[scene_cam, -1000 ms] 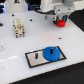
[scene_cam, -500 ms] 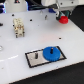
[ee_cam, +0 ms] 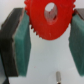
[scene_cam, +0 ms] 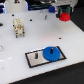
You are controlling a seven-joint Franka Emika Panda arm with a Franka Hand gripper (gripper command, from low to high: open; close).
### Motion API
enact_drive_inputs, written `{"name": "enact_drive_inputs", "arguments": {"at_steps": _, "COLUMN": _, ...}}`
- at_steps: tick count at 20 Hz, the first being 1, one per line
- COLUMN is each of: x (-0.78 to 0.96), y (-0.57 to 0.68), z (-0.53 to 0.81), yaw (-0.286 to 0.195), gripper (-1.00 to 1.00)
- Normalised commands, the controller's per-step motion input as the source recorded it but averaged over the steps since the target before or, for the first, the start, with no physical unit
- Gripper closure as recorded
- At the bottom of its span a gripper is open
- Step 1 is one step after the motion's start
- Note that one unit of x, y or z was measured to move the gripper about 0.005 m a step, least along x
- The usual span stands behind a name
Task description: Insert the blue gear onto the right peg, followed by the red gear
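The blue gear (scene_cam: 51, 53) lies flat on the right side of the black-bordered white plate (scene_cam: 37, 62); the right peg sticks up through its centre hole. The left peg (scene_cam: 36, 56) stands bare. My gripper (scene_cam: 63, 17) is up at the back on the exterior view's right, well above and behind the plate, shut on the red gear (scene_cam: 63, 17). In the wrist view the red gear (ee_cam: 49, 19) sits between the two green pads (ee_cam: 23, 47), its centre hole showing.
A beige wooden block figure (scene_cam: 19, 27) stands at the back on the exterior view's left. Small dark pins (scene_cam: 45, 17) stand near the table's far edge. A small pin (ee_cam: 57, 76) shows below in the wrist view.
The gripper with the red gear has lifted slightly and shifted toward the exterior view's right. The blue gear has not moved.
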Motion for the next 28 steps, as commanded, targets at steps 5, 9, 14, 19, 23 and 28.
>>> {"name": "enact_drive_inputs", "arguments": {"at_steps": 5, "x": 0.77, "y": -0.37, "z": 0.48, "yaw": 0.000, "gripper": 1.00}}
{"name": "enact_drive_inputs", "arguments": {"at_steps": 9, "x": 0.81, "y": -0.33, "z": 0.43, "yaw": 0.000, "gripper": 1.00}}
{"name": "enact_drive_inputs", "arguments": {"at_steps": 14, "x": 0.83, "y": -0.31, "z": 0.38, "yaw": 0.000, "gripper": 1.00}}
{"name": "enact_drive_inputs", "arguments": {"at_steps": 19, "x": 0.84, "y": -0.33, "z": 0.23, "yaw": 0.000, "gripper": 1.00}}
{"name": "enact_drive_inputs", "arguments": {"at_steps": 23, "x": 0.84, "y": -0.34, "z": 0.11, "yaw": 0.000, "gripper": 1.00}}
{"name": "enact_drive_inputs", "arguments": {"at_steps": 28, "x": 0.84, "y": -0.21, "z": 0.01, "yaw": 0.000, "gripper": 1.00}}
